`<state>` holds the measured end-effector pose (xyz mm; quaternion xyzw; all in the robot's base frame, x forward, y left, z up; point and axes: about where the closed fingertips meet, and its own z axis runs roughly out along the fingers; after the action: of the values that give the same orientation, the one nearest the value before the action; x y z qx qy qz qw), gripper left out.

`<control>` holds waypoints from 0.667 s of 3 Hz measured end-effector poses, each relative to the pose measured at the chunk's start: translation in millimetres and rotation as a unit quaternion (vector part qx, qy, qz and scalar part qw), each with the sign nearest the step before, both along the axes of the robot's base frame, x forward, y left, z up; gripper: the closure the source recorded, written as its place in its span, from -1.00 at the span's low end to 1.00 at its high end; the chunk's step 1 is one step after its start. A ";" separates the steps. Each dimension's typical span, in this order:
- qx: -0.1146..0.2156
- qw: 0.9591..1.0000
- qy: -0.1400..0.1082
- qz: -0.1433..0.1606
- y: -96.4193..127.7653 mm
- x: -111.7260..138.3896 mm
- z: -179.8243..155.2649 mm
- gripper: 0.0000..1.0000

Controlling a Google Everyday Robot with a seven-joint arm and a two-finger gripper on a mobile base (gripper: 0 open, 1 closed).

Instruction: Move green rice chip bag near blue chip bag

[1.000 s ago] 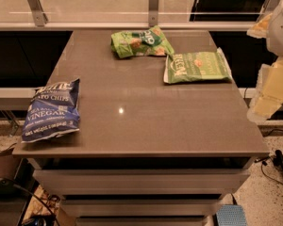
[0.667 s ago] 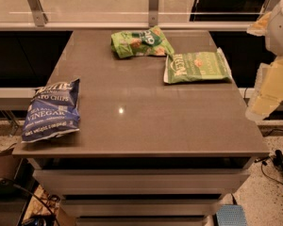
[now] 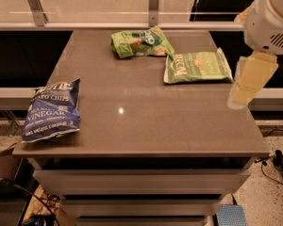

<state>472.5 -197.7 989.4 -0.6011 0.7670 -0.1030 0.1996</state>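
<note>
Pincer (image 3: 243, 91) hangs at the right edge of the worktop (image 3: 170, 117); it is wide open. Green rice chip bag (image 3: 141, 42) lies far-centre, well apart from the blue chip bag (image 3: 52, 109) at the left edge.

Open desk in the middle – clutter only at the top and the left edge

The desk (image 3: 146, 126) is bare across its centre, lower half and lower right, so a wide lane runs from the blue chip bag (image 3: 52, 109) at the left edge up to the green rice chip bag (image 3: 140, 42) at upper centre. A flat, paler green bag (image 3: 197, 66) lies just right of the rice chip bag – squarely between it and the pincer (image 3: 247, 86), which hangs at the right of the frame over the desk's right edge. Behind the bags, a glass rail with metal posts (image 3: 153, 4) closes off the top of the frame.
</note>
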 end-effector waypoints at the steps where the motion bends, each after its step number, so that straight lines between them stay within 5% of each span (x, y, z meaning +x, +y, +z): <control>1: -0.015 1.000 -0.013 0.007 7.6 24.2 0.1 -1.00; 2: -0.026 0.999 -0.017 0.017 14.4 52.4 -0.7 -1.00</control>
<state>524.9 -183.3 988.7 -0.6173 0.7502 -0.1293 0.1986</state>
